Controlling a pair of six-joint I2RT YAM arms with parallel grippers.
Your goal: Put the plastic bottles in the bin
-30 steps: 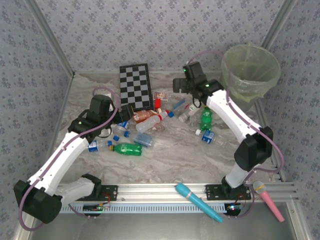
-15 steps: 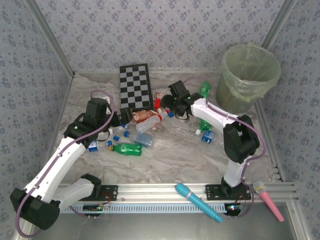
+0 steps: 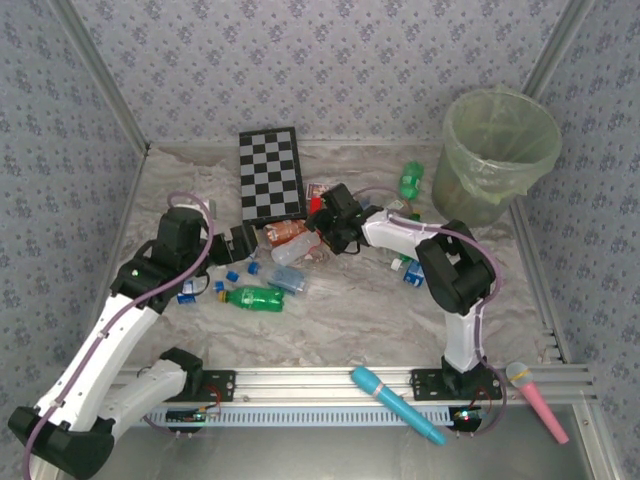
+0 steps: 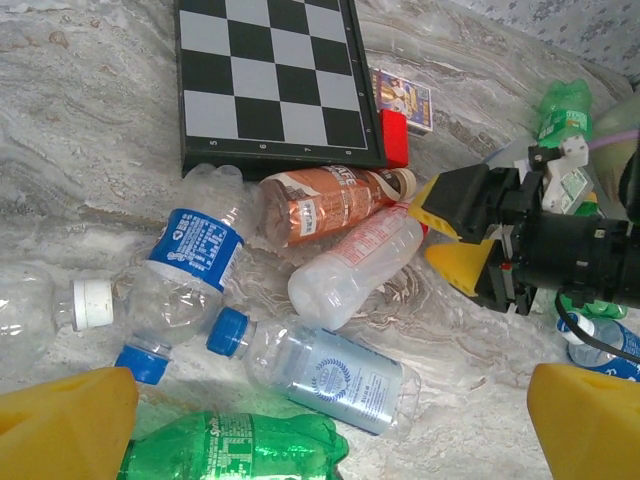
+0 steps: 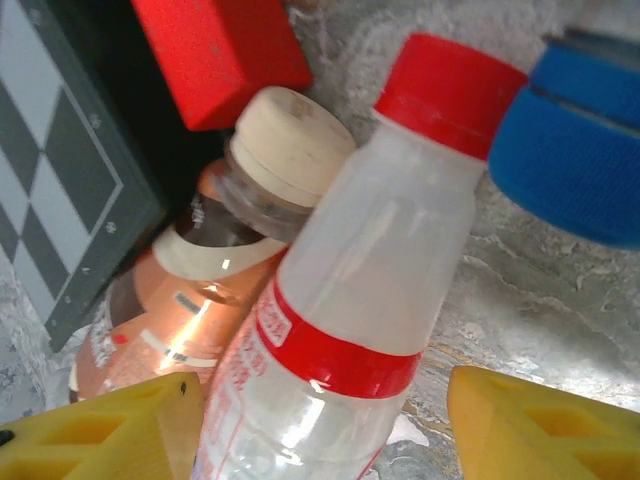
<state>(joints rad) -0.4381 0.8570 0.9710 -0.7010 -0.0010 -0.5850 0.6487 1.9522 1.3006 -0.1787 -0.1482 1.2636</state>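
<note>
Right fingers (image 5: 530, 420) straddle the red-capped bottle (image 5: 350, 290), not yet clenched; left fingers (image 4: 60, 420) hang released. Closing off-centre could squirt the bottle against the orange bottle (image 5: 170, 320) at 9 o'clock. The bin (image 3: 470, 190) stands at 2 o'clock from the pile.

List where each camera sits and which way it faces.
Top external: above and behind the bases, looking down on table, bin, left arm, right arm.
Left wrist: faces bottles and checkerboard; its yellow jaws at the bottom corners.
Right wrist: close over the red-capped bottle, yellow jaws either side.
Both wrist views share that bottle and the red block.
</note>
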